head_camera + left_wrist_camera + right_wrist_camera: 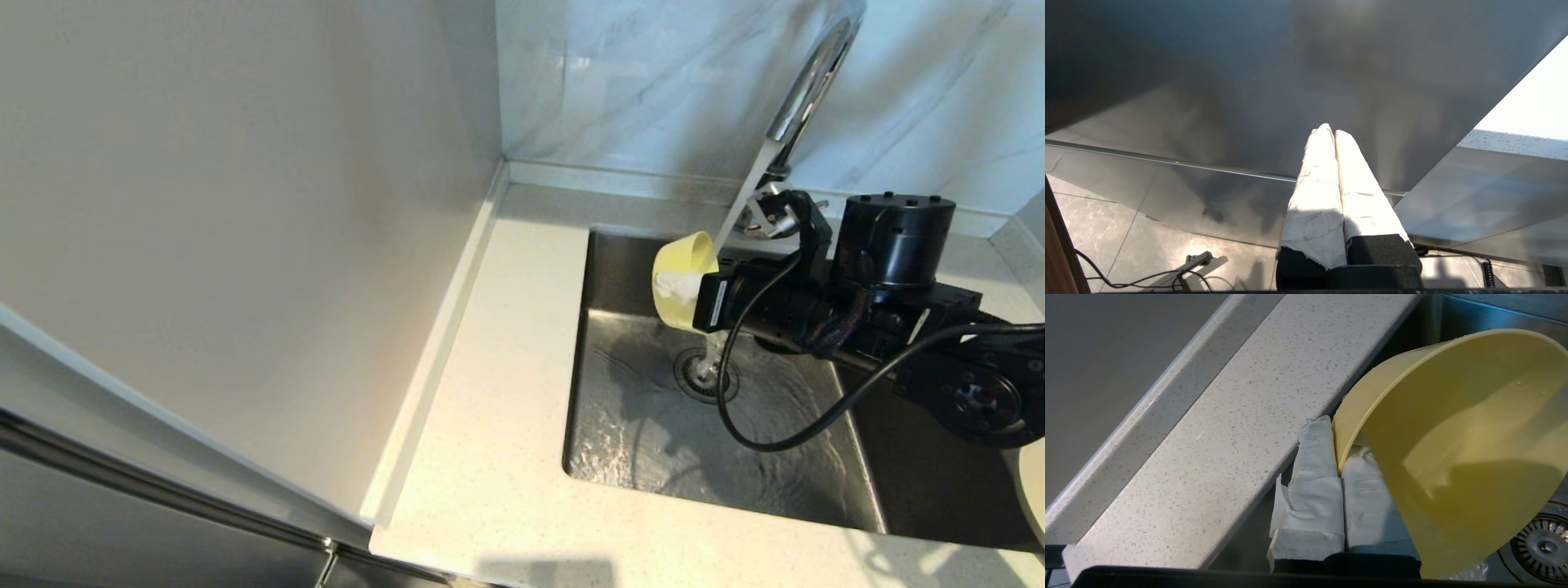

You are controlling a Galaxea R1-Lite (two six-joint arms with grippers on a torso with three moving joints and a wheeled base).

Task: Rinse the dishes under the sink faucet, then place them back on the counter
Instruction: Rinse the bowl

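Observation:
My right gripper [671, 286] is over the sink [620, 441], shut on the rim of the pale-yellow bowl [682, 255]. The bowl is tilted on its side beneath the chrome faucet [810, 86], and a running stream of water [739, 204] meets its upper edge. In the right wrist view the wrapped fingers [1314, 473] pinch the bowl [1457, 449] at its rim, one outside and one inside. An edge of the off-white plate [1033, 490] shows at the far right. The chopsticks are out of view. My left gripper [1329, 132] is shut on nothing, parked low by a cabinet front.
Water ripples across the sink floor around the drain strainer [704, 374]. The speckled counter [498, 392] runs left of and in front of the basin, bounded by a pale side wall [245, 204]. The right arm's black cable [759, 425] hangs over the basin.

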